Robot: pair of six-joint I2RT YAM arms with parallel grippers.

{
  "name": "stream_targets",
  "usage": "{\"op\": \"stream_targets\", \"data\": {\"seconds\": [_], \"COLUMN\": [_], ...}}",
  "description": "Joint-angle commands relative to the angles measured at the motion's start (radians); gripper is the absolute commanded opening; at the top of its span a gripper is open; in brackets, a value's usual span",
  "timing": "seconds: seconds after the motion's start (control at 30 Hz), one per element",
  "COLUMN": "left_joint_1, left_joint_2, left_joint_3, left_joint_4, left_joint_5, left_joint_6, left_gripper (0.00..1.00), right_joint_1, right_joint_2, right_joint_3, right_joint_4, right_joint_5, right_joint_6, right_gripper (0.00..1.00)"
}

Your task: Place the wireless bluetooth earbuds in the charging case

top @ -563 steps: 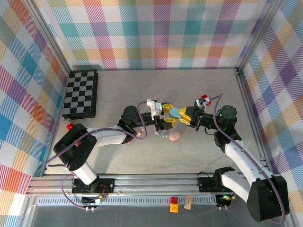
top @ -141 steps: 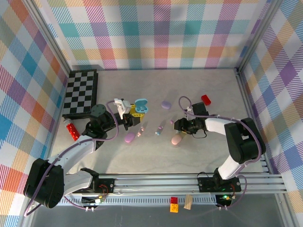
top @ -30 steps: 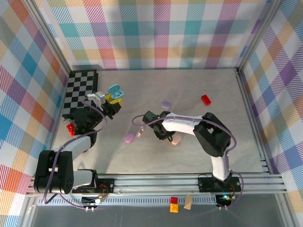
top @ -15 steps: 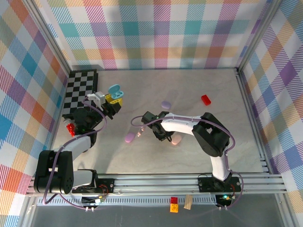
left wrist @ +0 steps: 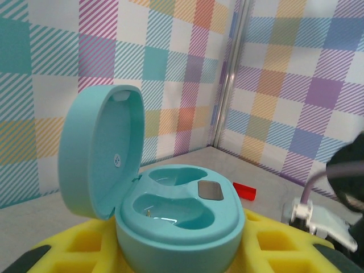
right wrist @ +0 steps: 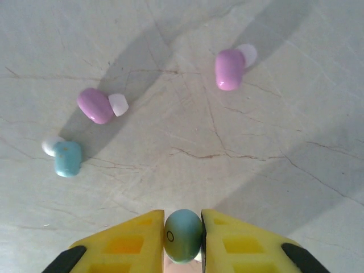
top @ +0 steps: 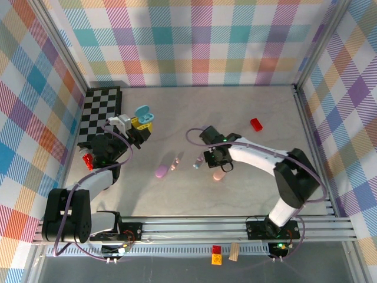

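Closest in the right wrist view, the right hand [right wrist: 183, 220] is clenched on a pale blue earbud [right wrist: 183, 238], apparently lifted off the worktop [right wrist: 273, 187]. The earbud's long axis runs along the fingers. Its rounded end points out past the fingertips toward the worktop, and its stem is hidden.

Beyond it lie a second blue earbud [right wrist: 67, 158], a pink earbud [right wrist: 96, 106] and the other pink earbud [right wrist: 230, 69], all apart from one another.

Farther back on the left, by the chessboard [top: 100, 115], the left hand [top: 140, 122] grasps the open teal case [left wrist: 181, 224]. Its mouth faces up, its lid [left wrist: 96, 153] stands tilted back, and both wells are empty.

The pickup looks done, and the step in hand is carrying the earbud to the case. Next, the right hand likely needs to cross over, turn the earbud stem-down above the matching well, and seat it gently.

A red block [top: 257, 124] lies far right.
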Motion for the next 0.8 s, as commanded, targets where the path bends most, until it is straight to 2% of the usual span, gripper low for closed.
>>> {"op": "stream_targets", "data": {"seconds": [0.0, 0.2, 0.3, 0.53, 0.77], "left_joint_1": [-0.035, -0.145, -0.205, -0.356, -0.424], "left_joint_2": [-0.040, -0.061, -0.059, -0.047, -0.007], "left_joint_3": [0.032, 0.074, 0.090, 0.168, 0.217], "left_joint_4": [-0.047, -0.197, -0.244, -0.391, -0.421], "left_joint_5": [0.023, 0.015, 0.010, 0.017, 0.053], "left_joint_6": [0.064, 0.165, 0.203, 0.292, 0.311], "left_gripper": [0.37, 0.37, 0.37, 0.37, 0.37], "right_joint_1": [-0.081, -0.233, -0.275, -0.288, -0.288], "right_joint_2": [-0.084, -0.197, -0.255, -0.394, -0.486], "right_joint_3": [-0.063, -0.156, -0.178, -0.123, -0.037], "right_joint_4": [0.083, 0.171, 0.182, 0.135, 0.153], "right_joint_5": [-0.223, -0.459, -0.514, -0.618, -0.807], "right_joint_6": [0.072, 0.139, 0.144, 0.049, 0.016], "right_gripper": [0.21, 0.21, 0.21, 0.21, 0.21]}}
